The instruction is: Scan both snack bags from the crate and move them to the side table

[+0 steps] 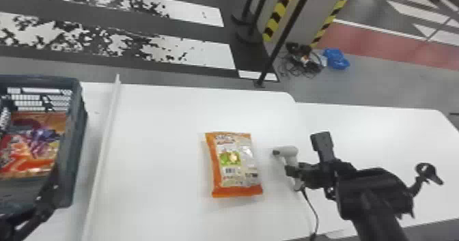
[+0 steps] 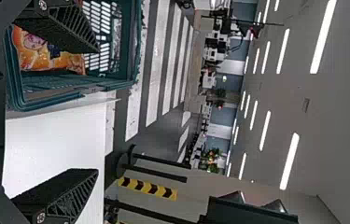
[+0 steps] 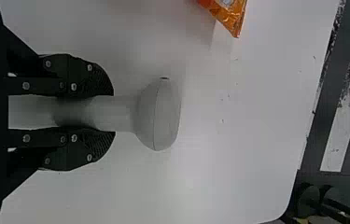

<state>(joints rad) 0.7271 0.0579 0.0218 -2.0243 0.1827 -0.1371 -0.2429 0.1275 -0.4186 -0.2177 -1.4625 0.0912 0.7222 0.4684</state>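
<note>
Grey scanner [image 3: 161,114], clasped by the right gripper [image 3: 113,113] (left gripper [image 2: 98,110] spread), may misread if aimed beyond the bag [image 1: 239,161] just left.

One orange-edged snack bag [image 1: 237,165] on white tabletop [image 1: 157,155]; one more snack bag [image 1: 36,144] inside crate [image 1: 78,131]: two bags in all, one crate. One scanner [image 1: 287,151], one cable [image 1: 315,211] from it. Two grippers: one left gripper [image 1: 51,190], one right gripper [image 1: 293,170], two fingers [image 3: 81,77] on each. Three dark poles [image 1: 285,32] beyond tabletop. Two yellow-and-black striped bands [image 1: 278,13] near poles. One blue bundle [image 1: 336,58] on floor [image 1: 379,76]. More than ten ceiling light strips [image 2: 289,161], exact count unclear.
</note>
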